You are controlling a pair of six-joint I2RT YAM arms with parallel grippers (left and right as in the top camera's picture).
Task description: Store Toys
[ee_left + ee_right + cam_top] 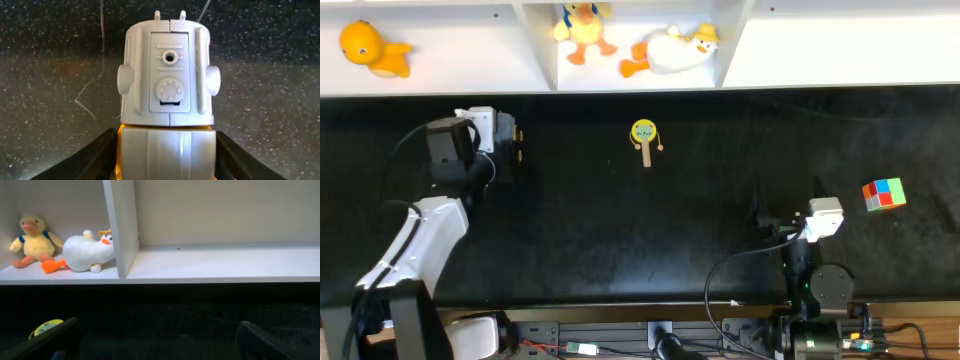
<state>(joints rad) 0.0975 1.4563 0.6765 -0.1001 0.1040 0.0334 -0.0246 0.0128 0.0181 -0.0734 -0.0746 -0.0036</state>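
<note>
Two dark fingers [92, 157] of the left gripper [167, 145] are clamping a grey toy robot [170, 75] by its flanks at the left side of the black table [620, 240], near the white shelf [640, 82]. The robot's lower body, edged in yellow, is running off the frame, so whether it is touching the table cannot be told. The right gripper [157, 342] is hanging spread wide with nothing between its fingers, well above the table's right front. Between the arms a yellow rattle [645, 140] is lying flat, and a coloured cube [883, 194] is sitting far right. An orange duck [375, 48] is occupying the shelf's left compartment. A yellow plush duck [585, 28], its head partly cropped from above, and a white plush goose [670, 50] are sharing the middle one.
</note>
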